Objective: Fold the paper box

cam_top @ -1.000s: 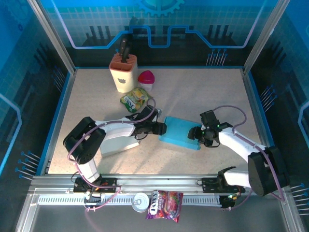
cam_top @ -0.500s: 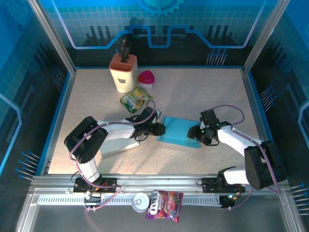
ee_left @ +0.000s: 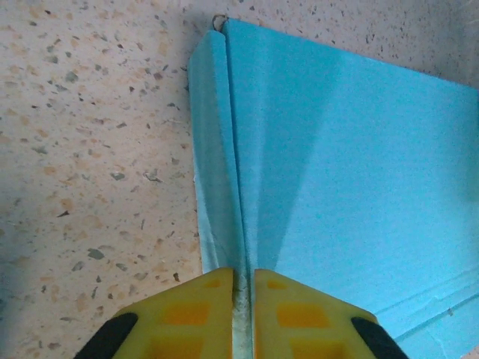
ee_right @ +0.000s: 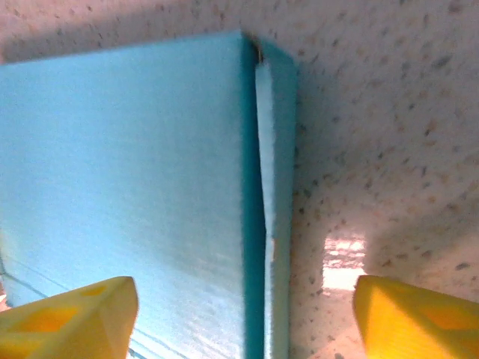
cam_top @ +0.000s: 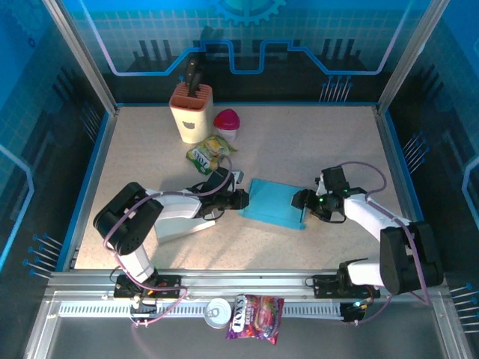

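The light blue paper box [cam_top: 273,202] lies flat on the speckled table, mid-way between the two arms. My left gripper [cam_top: 241,199] is at its left edge. In the left wrist view the yellow fingers [ee_left: 206,310] are pinched together on the raised fold of the paper box [ee_left: 344,172], so the left gripper [ee_left: 243,299] is shut on it. My right gripper [cam_top: 303,202] is at the box's right edge. In the right wrist view the right gripper [ee_right: 243,299] stands open, its fingers wide apart either side of the paper box's [ee_right: 127,164] side flap, touching nothing.
A tan knife block [cam_top: 191,112], a pink-lidded container [cam_top: 227,121] and a yellow-green snack bag [cam_top: 208,153] stand behind the left arm. A can [cam_top: 218,312] and a candy bag [cam_top: 256,315] lie on the front rail. The table's right back area is bare.
My left gripper has closed onto the box's left fold. The right gripper has opened wider and drawn back a little to the right. The box has shifted slightly.
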Controlling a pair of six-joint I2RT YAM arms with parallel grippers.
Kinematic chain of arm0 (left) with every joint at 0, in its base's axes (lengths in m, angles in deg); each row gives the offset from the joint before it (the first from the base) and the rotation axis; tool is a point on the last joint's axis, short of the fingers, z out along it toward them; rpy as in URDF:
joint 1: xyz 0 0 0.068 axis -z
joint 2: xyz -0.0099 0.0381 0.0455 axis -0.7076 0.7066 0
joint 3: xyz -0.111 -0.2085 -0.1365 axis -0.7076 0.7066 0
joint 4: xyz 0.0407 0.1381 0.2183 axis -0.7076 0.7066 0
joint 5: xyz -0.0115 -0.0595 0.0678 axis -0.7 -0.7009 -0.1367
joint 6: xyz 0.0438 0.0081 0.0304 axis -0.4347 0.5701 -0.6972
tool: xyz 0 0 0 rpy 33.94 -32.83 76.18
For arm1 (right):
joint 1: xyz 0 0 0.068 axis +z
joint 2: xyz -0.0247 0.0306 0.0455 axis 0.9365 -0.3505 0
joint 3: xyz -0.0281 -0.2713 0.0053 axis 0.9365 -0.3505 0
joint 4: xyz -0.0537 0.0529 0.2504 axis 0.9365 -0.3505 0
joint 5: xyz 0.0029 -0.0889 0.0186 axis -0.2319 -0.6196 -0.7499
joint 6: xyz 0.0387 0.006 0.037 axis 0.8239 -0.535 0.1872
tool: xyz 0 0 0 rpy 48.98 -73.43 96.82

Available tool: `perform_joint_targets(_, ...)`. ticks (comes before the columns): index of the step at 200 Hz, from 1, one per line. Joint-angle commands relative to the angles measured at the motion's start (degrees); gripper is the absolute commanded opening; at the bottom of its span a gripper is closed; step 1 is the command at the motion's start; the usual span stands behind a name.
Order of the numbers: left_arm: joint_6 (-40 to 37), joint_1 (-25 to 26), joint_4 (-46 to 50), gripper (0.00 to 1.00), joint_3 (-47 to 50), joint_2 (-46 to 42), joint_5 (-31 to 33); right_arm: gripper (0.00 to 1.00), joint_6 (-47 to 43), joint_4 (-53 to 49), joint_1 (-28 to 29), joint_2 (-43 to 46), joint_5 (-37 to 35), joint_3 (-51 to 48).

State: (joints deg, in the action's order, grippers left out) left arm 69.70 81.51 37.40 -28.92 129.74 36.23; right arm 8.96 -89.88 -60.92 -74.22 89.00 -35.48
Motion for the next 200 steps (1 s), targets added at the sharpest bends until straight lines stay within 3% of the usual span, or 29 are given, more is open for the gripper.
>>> perform_joint_targets(1,-0.1,-1.7,1.1,0.09,2.5,0.3,-0.4,0.82,-2.1,3.3,-3.1,0.7,6.1,-0.8)
perform_joint_targets(37,2.1,-4.4,-4.4,0.03,5.4,1.9,-4.2,0.87,-1.0,11.5,-3.5,-2.1,15.2,-2.9)
perform_joint_targets(78,4.2,-7.1,-9.6,0.01,8.1,4.0,-7.3,0.86,2.5,18.5,-3.5,-3.6,19.0,-6.1)
perform_joint_targets(105,4.7,-7.6,-10.6,0.0,8.8,3.8,-7.5,0.8,6.5,25.4,-2.7,-4.9,23.0,-7.1)
perform_joint_targets(136,5.0,-8.1,-11.5,0.0,8.8,3.9,-8.5,0.61,14.4,37.7,-2.4,-7.3,26.6,-8.7)
perform_joint_targets(168,4.6,-8.3,-11.1,0.04,8.2,2.9,-8.9,0.52,20.7,44.9,-1.6,-8.8,27.3,-8.9)
perform_joint_targets(185,4.0,-8.3,-10.3,0.07,8.2,1.0,-8.5,0.47,22.0,44.7,-1.0,-8.9,26.9,-8.3)
perform_joint_targets(200,2.6,-7.9,-9.6,0.18,9.2,-3.0,-6.5,0.43,23.8,44.7,-1.0,-8.1,26.6,-8.1)
